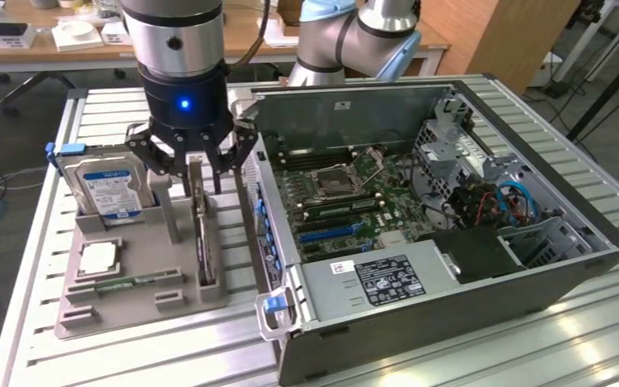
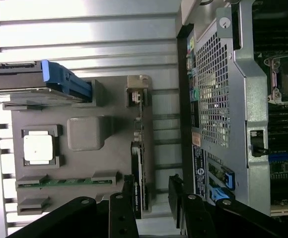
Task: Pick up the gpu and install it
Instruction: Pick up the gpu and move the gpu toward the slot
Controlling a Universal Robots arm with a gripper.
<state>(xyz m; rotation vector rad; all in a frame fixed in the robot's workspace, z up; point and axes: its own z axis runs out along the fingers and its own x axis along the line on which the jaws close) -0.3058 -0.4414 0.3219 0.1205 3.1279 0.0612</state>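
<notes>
Broadly, a slatted metal table (image 1: pixel 159 355) carries everything, and the grey parts holder (image 1: pixel 126 310) lying on it serves as the reference. The open computer case (image 1: pixel 450 322) lies just beside the holder, on the exterior view's right. The exterior view looks into the case at the motherboard (image 1: pixel 342 193) with its empty processor socket. The wrist view instead shows the case's perforated rear panel (image 2: pixel 213 84), the side that faces the holder.

The arm's gripper (image 1: pixel 193 165) hangs over the holder's edge nearest the case. Its jaws are partly open, with one black finger on each side of the gpu's (image 1: pixel 202 234) upper end and nothing gripped. The gpu stands on edge in the holder's slot along that case-side edge. From the wrist camera the gpu (image 2: pixel 139 183) is a thin dark strip seen from above, lying close to one finger (image 2: pixel 128 196) with a clear gap to the other. Whether the near finger touches it I cannot tell.

At the holder's far end from the case stands the hard drive (image 1: pixel 105 189). The exterior view shows its blue-and-white label, the wrist view its slim top edge. A square processor (image 1: pixel 100 258) sits in the holder's middle pocket, with a narrow green memory stick (image 1: pixel 138 282) beside it.
</notes>
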